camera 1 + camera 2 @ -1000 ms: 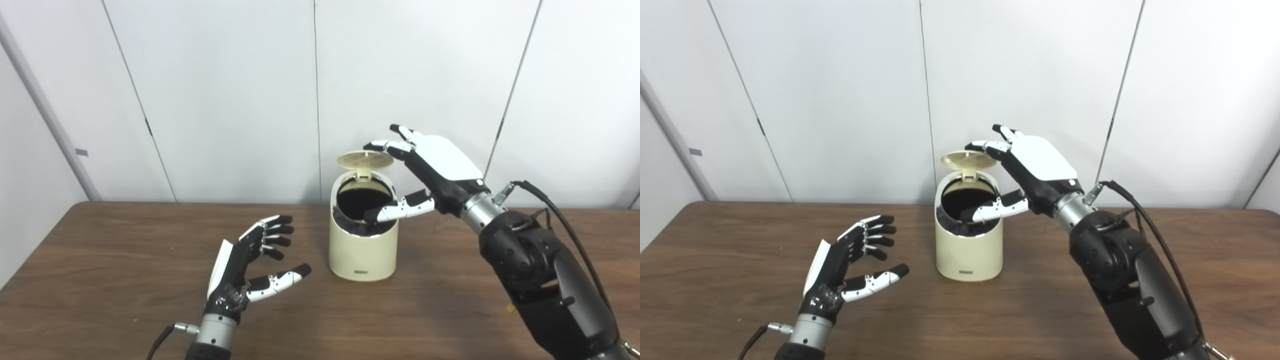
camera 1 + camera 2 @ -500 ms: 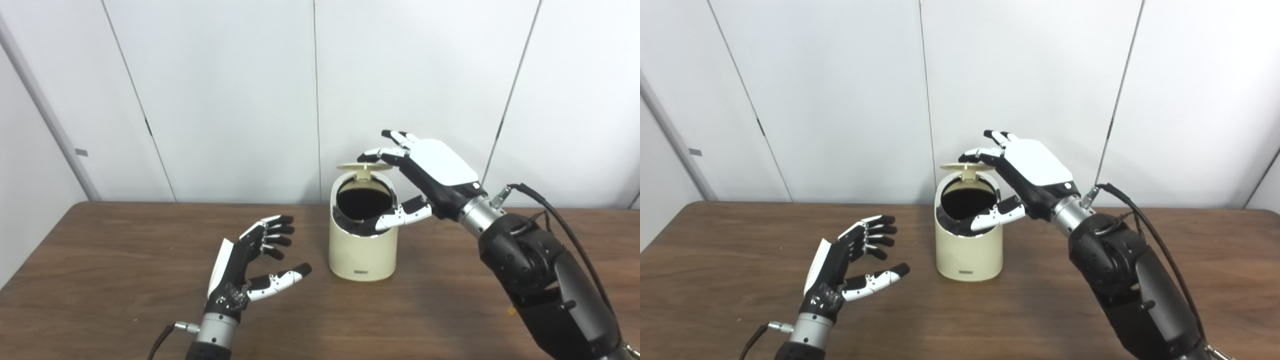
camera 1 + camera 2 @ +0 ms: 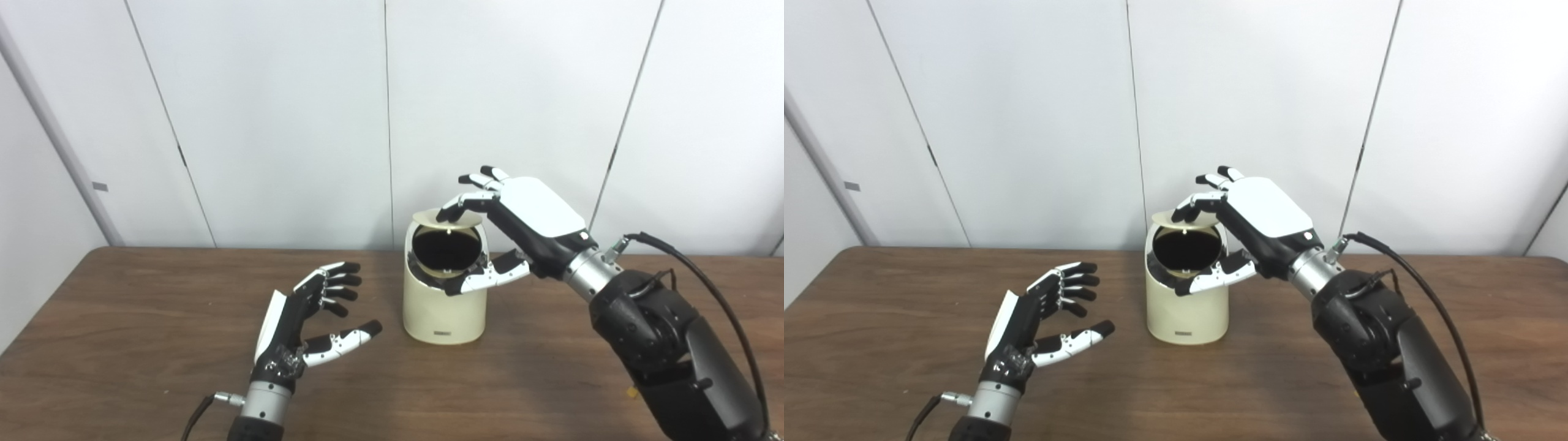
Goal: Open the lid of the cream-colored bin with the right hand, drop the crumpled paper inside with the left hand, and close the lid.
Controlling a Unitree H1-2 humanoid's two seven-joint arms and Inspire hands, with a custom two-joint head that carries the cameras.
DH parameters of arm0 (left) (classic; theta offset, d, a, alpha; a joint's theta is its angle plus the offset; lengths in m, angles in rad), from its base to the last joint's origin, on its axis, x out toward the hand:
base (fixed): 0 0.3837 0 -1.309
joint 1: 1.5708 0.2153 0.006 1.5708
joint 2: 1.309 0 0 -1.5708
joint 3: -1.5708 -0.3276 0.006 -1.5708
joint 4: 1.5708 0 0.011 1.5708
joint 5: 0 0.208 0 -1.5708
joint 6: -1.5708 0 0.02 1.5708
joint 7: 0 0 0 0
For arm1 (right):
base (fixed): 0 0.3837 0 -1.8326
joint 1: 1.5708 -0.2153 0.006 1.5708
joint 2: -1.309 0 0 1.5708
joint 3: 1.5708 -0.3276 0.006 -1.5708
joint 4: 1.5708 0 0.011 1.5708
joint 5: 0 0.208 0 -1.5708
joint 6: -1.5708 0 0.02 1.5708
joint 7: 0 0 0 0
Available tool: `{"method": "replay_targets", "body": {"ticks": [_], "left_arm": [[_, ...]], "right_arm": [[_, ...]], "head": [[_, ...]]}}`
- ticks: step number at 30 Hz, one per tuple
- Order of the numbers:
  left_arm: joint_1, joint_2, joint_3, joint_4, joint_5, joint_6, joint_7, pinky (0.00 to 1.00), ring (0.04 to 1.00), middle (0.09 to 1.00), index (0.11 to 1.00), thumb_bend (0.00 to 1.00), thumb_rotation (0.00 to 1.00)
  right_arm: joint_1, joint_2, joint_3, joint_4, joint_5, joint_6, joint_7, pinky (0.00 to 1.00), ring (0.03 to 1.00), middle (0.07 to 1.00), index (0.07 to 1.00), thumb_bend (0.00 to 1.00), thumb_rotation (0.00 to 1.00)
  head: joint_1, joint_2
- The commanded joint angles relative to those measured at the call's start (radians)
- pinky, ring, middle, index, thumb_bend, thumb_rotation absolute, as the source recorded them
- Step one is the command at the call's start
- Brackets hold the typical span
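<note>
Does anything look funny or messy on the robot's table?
Nothing is spilled or broken. The cream-colored round plastic bin stands upright with its round lid only partly down, under the right robot hand's fingers. One oddity: no crumpled paper shows anywhere, and the left robot hand is open and holds nothing.

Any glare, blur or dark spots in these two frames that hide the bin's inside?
Left eye view: sharp and evenly lit, but the bin interior is plain black, contents unreadable; soft shadow under the right hand. Right eye view: same dark opening, with a small bright glint on the lid underside.
</note>
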Motion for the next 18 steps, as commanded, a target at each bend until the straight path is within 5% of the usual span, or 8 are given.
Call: {"method": "replay_targets", "body": {"ticks": [1,18], "left_arm": [[-0.038,0.002,0.002,-0.029,0.002,-0.023,0.005,0.54,0.649,0.71,0.755,0.74,0.14],[-0.022,-0.005,0.003,-0.052,-0.002,0.019,0.001,0.55,0.665,0.724,0.755,0.73,0.13]], "right_arm": [[-0.026,-0.011,-0.013,-0.035,0.006,-0.03,-0.02,1.0,0.909,0.679,0.686,0.69,0.51],[0.017,-0.01,0.021,0.025,-0.024,-0.061,-0.017,1.0,0.897,0.692,0.696,0.72,0.47]], "head": [[0.001,0.0],[0.01,0.015]]}}
